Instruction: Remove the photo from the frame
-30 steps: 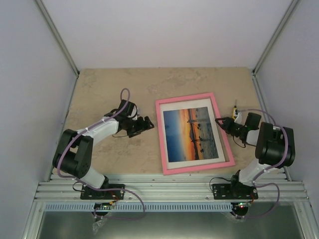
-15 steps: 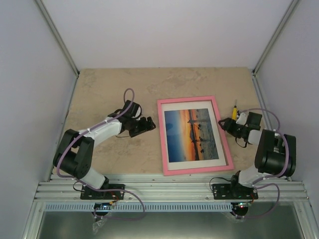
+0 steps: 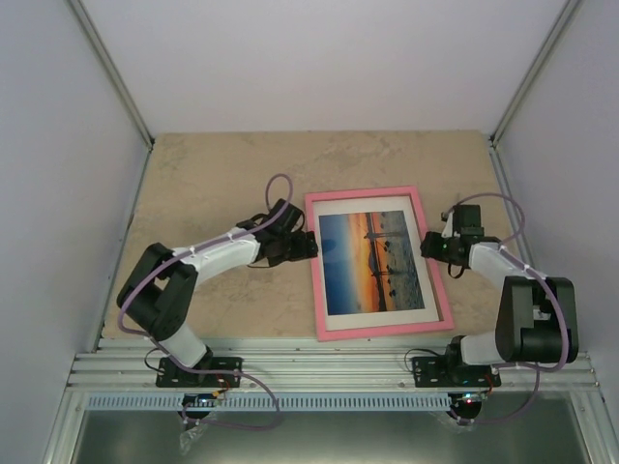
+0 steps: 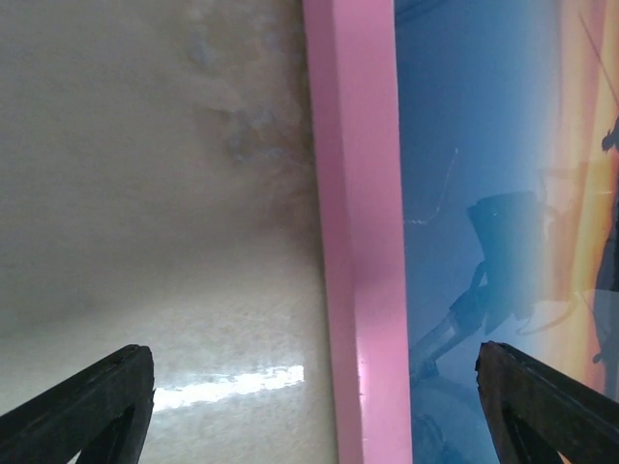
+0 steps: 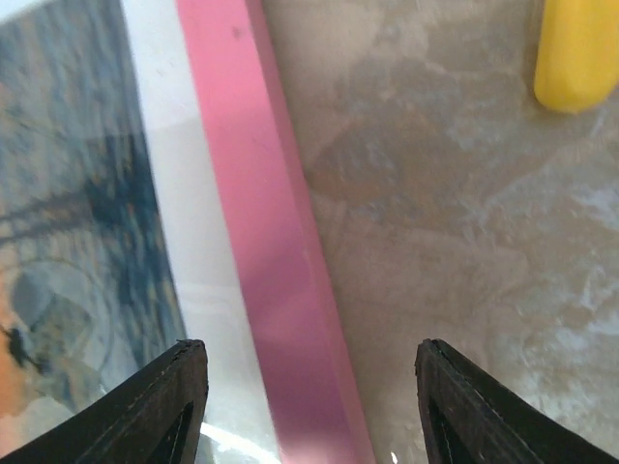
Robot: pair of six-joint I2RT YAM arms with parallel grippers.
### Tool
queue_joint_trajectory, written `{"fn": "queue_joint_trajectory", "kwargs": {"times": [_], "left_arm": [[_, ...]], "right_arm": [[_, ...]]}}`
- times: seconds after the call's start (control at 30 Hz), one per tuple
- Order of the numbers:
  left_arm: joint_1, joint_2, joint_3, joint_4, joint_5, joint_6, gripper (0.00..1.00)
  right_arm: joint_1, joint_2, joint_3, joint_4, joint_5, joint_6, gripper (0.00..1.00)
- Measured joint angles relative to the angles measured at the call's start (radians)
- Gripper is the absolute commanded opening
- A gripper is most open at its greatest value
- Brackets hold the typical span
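Observation:
The pink frame [image 3: 314, 266] lies face up on the table, the photo [image 3: 372, 261] of an orange sunset behind its white mat [image 3: 410, 205]. My left gripper [image 3: 311, 246] is open at the left rail. In the left wrist view my left gripper [image 4: 314, 411] straddles that pink rail [image 4: 358, 242], one finger over bare table and the other over the blue of the photo [image 4: 484, 145]. My right gripper [image 3: 431, 246] is open at the right rail. In the right wrist view my right gripper [image 5: 311, 411] straddles that rail [image 5: 261, 242], with nothing gripped.
A yellow object [image 5: 578, 48] lies on the table just beyond the frame's right rail, close to my right gripper. The beige stone-patterned tabletop [image 3: 213, 174] is walled in on three sides. An aluminium rail [image 3: 329, 367] runs along the near edge.
My right gripper has opened and let go of the frame's right rail, and the frame has settled straighter. My left arm has reached right to the frame's left rail.

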Motion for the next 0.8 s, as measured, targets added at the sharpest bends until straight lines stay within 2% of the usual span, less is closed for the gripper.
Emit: {"fn": "queue_joint_trajectory", "kwargs": {"times": [0.3, 0.6, 0.8], "left_arm": [[-0.116, 0.112, 0.077, -0.024, -0.098, -0.013, 0.88], [-0.175, 0.182, 0.113, -0.069, -0.175, -0.013, 0.74], [-0.195, 0.183, 0.123, -0.108, -0.226, -0.015, 0.59]], "right_arm": [[0.1, 0.042, 0.003, -0.059, 0.149, -0.01, 0.52], [0.119, 0.043, 0.003, -0.058, 0.197, -0.01, 0.42], [0.131, 0.047, 0.003, -0.053, 0.209, -0.009, 0.36]]}}
